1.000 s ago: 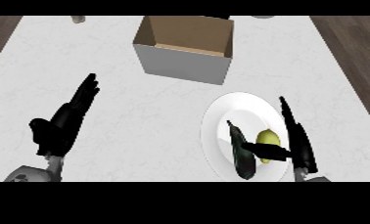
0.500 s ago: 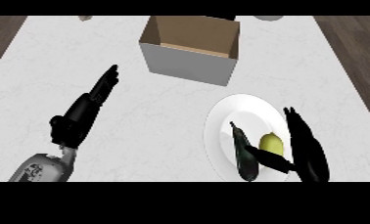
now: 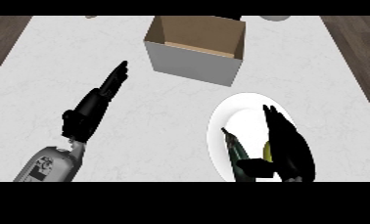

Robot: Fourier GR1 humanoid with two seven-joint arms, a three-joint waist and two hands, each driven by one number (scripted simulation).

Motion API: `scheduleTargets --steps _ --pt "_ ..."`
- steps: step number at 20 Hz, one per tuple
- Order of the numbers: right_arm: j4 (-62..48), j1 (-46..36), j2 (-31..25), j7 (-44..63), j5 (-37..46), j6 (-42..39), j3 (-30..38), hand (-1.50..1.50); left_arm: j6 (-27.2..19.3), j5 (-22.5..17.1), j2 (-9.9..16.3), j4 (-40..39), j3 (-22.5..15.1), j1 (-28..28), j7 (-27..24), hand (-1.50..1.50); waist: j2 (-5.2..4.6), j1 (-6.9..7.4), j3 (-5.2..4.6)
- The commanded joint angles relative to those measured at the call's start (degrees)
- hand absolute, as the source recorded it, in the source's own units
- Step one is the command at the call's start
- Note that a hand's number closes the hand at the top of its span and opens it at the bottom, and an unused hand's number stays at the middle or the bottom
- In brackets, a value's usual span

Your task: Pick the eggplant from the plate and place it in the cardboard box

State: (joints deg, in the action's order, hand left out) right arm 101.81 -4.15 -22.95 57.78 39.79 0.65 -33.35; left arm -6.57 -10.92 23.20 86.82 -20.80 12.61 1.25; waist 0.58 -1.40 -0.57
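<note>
Dark, elongated eggplant with a yellow-green fruit beside it is seen lying on the round white plate [image 3: 239, 113], at the plate's lower part, near the view's lower right. Most of the yellow-green fruit is hidden by the black right hand [image 3: 289, 145], which is placed over it: thumb across the eggplant's lower end, fingers on the eggplant's right. Most of the dark eggplant and a bit of the yellow-green fruit are left visible. Whether the eggplant is lifted off the plate cannot be told.

The plate is set on the white marbled counter top [image 3: 166, 105], just below and right of the open brown cardboard box with white outer walls [image 3: 196, 47]. The box is stood upright, open at the top, its inside showing brown; its near right corner is close to the plate's upper rim but apart from it. Between the plate and the box opening only the box's near wall is in the way.

The black left hand [image 3: 90, 108] is seen well apart at the view's left, fingers straight and pointing up-right towards the box, holding nothing, with the grey forearm [image 3: 47, 164] below it.

Small objects at the counter's far edge [image 3: 273, 18] are cut off and cannot be identified. Dark wood floor [image 3: 350, 32] is shown at both sides.
</note>
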Motion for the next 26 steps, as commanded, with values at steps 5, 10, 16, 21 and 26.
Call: scheduleTargets --steps 5,10,16,21,26 --pt "10.5 -6.0 10.6 26.1 -3.7 -15.4 -0.6 -1.50 1.9 0.4 0.0 -1.5 0.9 0.7 -0.8 0.00 -0.37 1.15 0.39" --pt "4.1 -9.9 13.4 23.4 -2.6 -14.5 3.7 -1.50 0.3 2.7 -4.3 -2.6 -0.8 3.1 1.2 0.00 -0.64 1.40 0.50" --pt "-3.2 -9.7 16.2 20.7 -1.3 -14.9 5.5 -1.50 1.7 2.7 -3.1 -1.4 0.9 4.2 2.2 0.00 -0.71 1.72 0.52" --pt "-6.5 -4.9 18.3 19.6 2.5 -12.8 3.2 -1.50 2.8 2.9 -3.0 -0.9 1.0 0.5 0.3 0.00 -0.57 1.75 0.52" --pt "-4.1 -1.4 14.5 10.8 4.3 -12.0 7.1 -1.50 1.6 6.5 -4.4 2.5 0.7 -4.0 -0.7 0.00 -0.48 1.55 0.56"
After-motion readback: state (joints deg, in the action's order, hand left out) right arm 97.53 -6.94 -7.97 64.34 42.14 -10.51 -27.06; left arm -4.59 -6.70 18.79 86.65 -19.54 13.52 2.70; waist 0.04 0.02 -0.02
